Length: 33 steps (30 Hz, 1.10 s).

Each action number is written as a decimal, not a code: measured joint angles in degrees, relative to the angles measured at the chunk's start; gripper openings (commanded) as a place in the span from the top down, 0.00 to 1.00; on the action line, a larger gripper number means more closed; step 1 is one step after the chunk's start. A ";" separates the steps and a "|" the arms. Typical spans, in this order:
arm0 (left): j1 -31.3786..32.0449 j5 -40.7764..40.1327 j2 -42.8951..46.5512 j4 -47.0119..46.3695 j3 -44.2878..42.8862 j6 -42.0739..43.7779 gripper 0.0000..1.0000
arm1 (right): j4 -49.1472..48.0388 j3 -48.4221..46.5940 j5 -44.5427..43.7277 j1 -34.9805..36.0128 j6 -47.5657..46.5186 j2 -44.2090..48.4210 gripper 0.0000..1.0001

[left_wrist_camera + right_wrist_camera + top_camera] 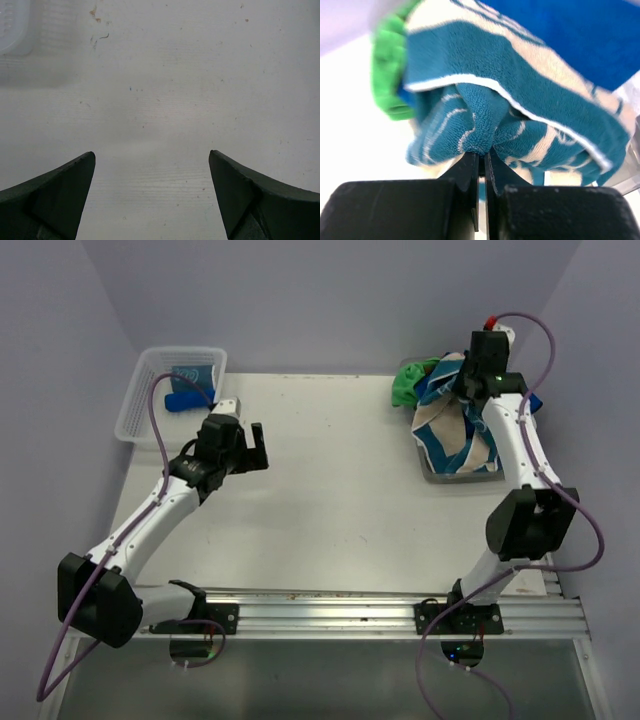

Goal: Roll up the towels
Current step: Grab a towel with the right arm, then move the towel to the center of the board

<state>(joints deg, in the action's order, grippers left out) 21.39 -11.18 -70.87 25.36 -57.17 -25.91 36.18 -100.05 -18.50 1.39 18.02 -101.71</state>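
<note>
No legible text, label, brand, number or sign found in any view. White swirled markings seen on teal and beige towel (pixel 485 75), too blurred and folded to be read as letters. Pale pattern noted on teal item in basket (pixel 145 400) in top view, too small to be read.

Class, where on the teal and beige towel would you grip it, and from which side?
Pinch a raised fold of the teal and beige towel, from above: it lies crumpled on top, so ridges stand proud. The right gripper is shut on one fold.
</note>
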 measured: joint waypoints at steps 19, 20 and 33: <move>-10.95 -1.64 -5.09 12.09 -14.73 -0.09 0.00 | -4.17 -15.52 19.93 20.81 2.99 23.71 1.00; -11.17 -1.66 -5.07 12.46 -15.21 -0.11 0.00 | -5.11 -14.14 21.00 21.59 3.54 23.78 1.00; -14.23 2.49 -6.27 14.05 -15.69 0.15 0.00 | -5.53 16.61 22.34 25.09 6.88 8.26 0.26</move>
<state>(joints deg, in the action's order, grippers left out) 7.16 -8.69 -77.14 39.42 -72.86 -25.76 30.65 -83.44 3.84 26.48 24.91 -93.45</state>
